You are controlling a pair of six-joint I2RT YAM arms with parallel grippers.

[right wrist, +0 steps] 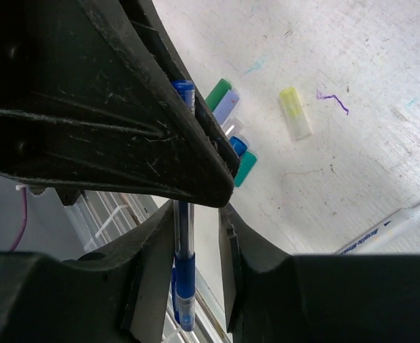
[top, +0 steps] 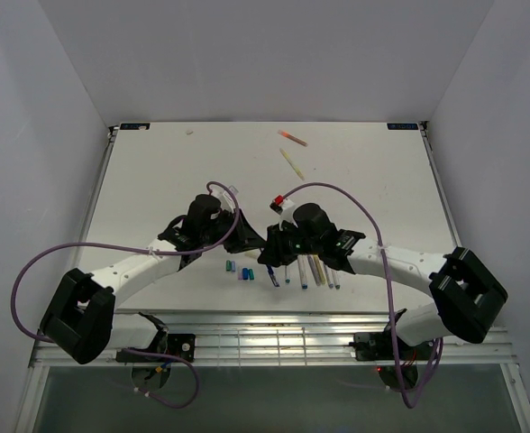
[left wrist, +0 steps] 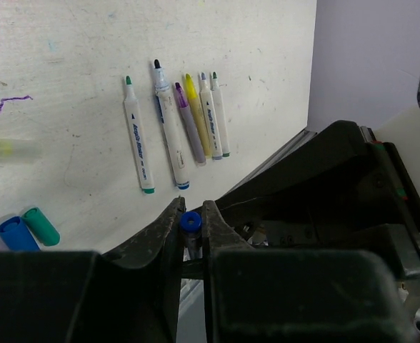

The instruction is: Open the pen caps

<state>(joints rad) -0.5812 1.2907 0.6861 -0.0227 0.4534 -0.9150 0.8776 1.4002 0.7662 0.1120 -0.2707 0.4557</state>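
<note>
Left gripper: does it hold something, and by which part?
Yes. The left gripper is shut on a blue pen, pinching its round blue end between the fingertips.

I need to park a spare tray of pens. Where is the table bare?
Bare: the far-left table, between its far edge and the left arm; also far right, past the orange pen and yellow pen. Crowded: near centre, where the caps, the pen row, the left end effector and right end effector meet.
</note>
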